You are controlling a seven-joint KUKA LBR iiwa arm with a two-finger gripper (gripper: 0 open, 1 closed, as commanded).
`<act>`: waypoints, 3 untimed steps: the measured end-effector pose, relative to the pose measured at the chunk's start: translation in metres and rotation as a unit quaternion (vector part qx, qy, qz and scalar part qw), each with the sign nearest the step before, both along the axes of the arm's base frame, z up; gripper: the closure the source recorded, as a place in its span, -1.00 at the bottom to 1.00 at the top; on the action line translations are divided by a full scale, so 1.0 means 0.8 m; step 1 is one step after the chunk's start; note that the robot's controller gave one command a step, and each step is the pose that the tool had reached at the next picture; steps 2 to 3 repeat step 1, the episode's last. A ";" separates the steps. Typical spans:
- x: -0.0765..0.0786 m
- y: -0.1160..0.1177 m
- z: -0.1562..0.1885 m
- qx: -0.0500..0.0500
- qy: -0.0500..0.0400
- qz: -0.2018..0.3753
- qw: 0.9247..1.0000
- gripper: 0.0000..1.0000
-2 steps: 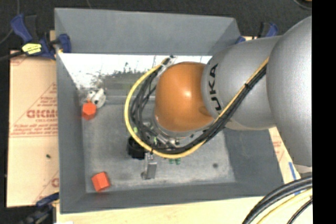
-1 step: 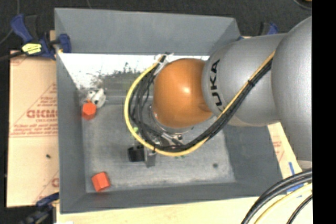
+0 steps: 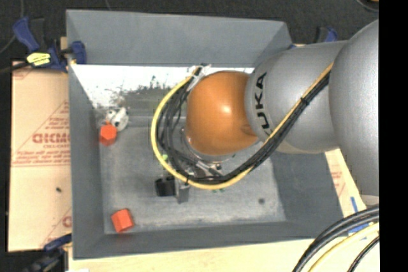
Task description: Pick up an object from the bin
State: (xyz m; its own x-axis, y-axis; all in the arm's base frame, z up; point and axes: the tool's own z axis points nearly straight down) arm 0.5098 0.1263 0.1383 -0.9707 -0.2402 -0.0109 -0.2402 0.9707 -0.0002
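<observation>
the arm [image 3: 306, 105] reaches in from the right over the grey metal bin [image 3: 178, 41], and its rounded orange cover [image 3: 217, 113] hangs above the middle of the bin floor, a little right of centre. a loop of yellow and black cables [image 3: 159, 137] curves round the left and near sides of the cover. the jaws point down under the cover, which hides most of them. at the cover's near left edge a small dark shape [image 3: 165, 186] and a grey tip [image 3: 183, 193] stand just beside each other, low over the floor. from this angle i cannot tell whether the dark shape is part of the robot or a loose thing. i also cannot tell how far apart the jaws stand or whether anything is between them. the loose things that show plainly all lie left of the arm. an orange block [image 3: 121, 220] sits in the near left corner, close to the near wall and well apart from the dark shape. a small orange piece [image 3: 108, 133] lies by the left wall, farther back. a pale grey-white thing [image 3: 117, 116] is just beside it on its far right side, so close that the two seem to touch. the orange block and the orange piece are well apart, with bare grey floor between them.
</observation>
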 end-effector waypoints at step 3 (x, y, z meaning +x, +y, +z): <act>-0.018 -0.008 0.123 -0.001 0.001 -0.009 1.000 1.00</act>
